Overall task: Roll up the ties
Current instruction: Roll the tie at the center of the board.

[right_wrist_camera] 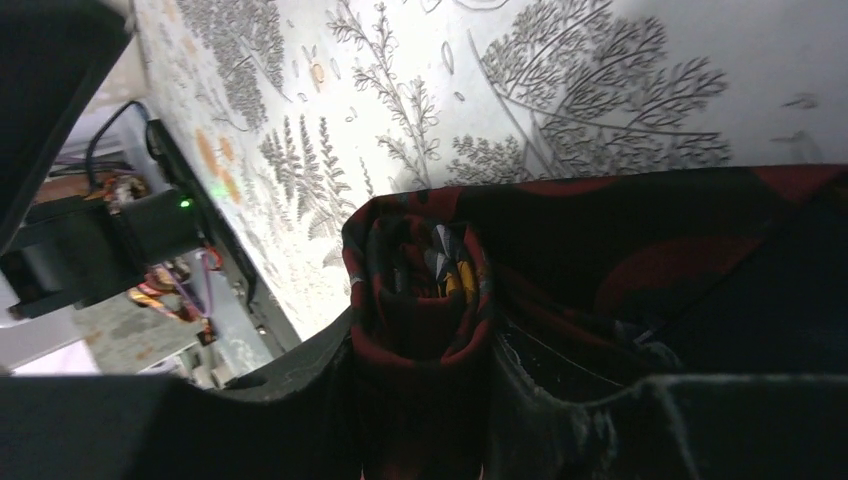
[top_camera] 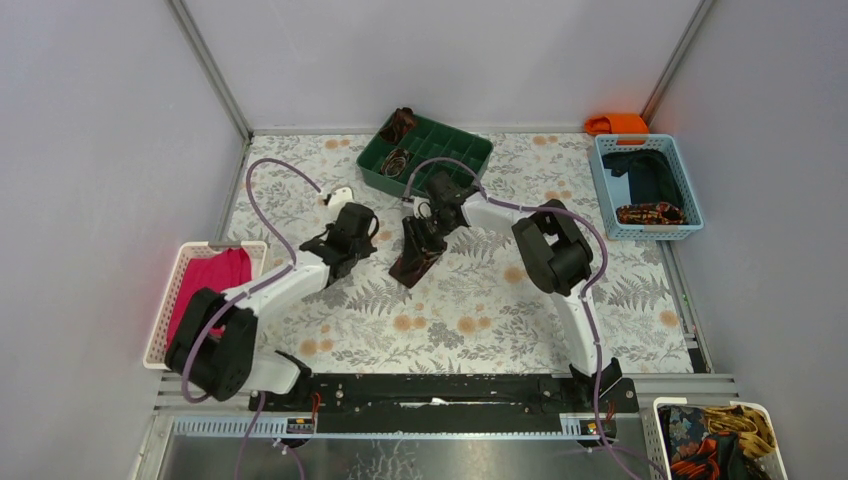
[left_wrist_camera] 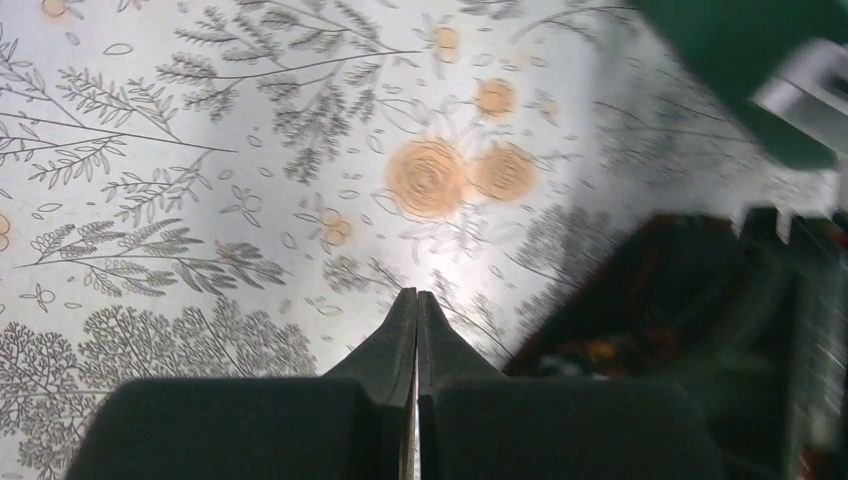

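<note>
A dark maroon tie (top_camera: 413, 258) lies on the patterned table between the two arms, one end rolled into a coil (right_wrist_camera: 420, 290). My right gripper (top_camera: 428, 222) (right_wrist_camera: 420, 345) is shut on that coil, with a finger (right_wrist_camera: 300, 375) pressing each side. The unrolled part (right_wrist_camera: 650, 250) stretches away from the coil. My left gripper (top_camera: 345, 208) (left_wrist_camera: 417, 300) is shut on nothing, low over the table just left of the tie (left_wrist_camera: 650, 300). Two rolled ties (top_camera: 396, 160) sit in the green divided tray (top_camera: 455, 150).
A blue basket (top_camera: 600, 185) at the back right holds a navy cloth and a patterned tie (top_camera: 650, 212). A white basket (top_camera: 160, 320) with pink cloth stands at the left. Another basket (top_camera: 660, 425) of ties is at the near right. An orange object (top_camera: 617, 123) sits in the back corner.
</note>
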You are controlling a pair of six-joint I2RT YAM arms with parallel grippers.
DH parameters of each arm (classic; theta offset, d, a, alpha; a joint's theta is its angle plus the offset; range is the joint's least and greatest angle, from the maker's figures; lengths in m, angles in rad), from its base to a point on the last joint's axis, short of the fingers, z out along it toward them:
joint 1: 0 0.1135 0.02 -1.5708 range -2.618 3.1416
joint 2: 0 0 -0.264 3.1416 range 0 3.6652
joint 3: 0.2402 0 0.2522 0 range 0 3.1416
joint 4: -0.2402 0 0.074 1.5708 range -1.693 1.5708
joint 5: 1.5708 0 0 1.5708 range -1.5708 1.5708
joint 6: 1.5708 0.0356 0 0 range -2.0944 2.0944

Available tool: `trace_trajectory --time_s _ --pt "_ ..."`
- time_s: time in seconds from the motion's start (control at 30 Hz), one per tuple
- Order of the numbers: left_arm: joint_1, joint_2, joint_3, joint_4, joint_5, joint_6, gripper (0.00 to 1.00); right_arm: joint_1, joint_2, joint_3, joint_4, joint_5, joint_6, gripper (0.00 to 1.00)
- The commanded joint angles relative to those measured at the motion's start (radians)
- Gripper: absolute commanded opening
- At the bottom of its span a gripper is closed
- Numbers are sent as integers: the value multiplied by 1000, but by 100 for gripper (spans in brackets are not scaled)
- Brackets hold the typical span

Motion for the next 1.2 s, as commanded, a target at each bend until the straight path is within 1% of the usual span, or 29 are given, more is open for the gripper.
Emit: trace_trajectory --time_s 0.0,0.07,0.13,0.23,0.37,0.47,0.6,0.7,0.8,0.9,1.17 --pt "80 90 24 87 113 -20 0 15 20 -123 102 -28 113 34" --pt "86 131 19 124 141 -23 0 16 18 -155 154 -63 145 37" --pt "88 169 23 141 172 -27 0 16 11 -183 202 -80 175 43" --pt "87 204 18 177 206 -25 0 16 -6 -196 216 -49 181 54" --pt "87 224 13 192 244 -19 0 16 -30 -183 196 1 172 65" --pt "88 227 8 216 248 -14 0 16 -48 -151 149 66 153 66" --pt "88 247 16 224 261 -8 0 16 -58 -101 71 195 119 65" --pt "87 272 19 239 273 -9 0 16 -74 -81 41 251 109 66" --pt "87 290 20 248 282 -13 0 16 -91 -73 29 292 102 71" --pt "87 292 20 252 287 -11 0 15 -108 -73 32 293 92 73" --pt "87 285 25 245 293 -1 0 0 -91 -9 -52 285 71 74"
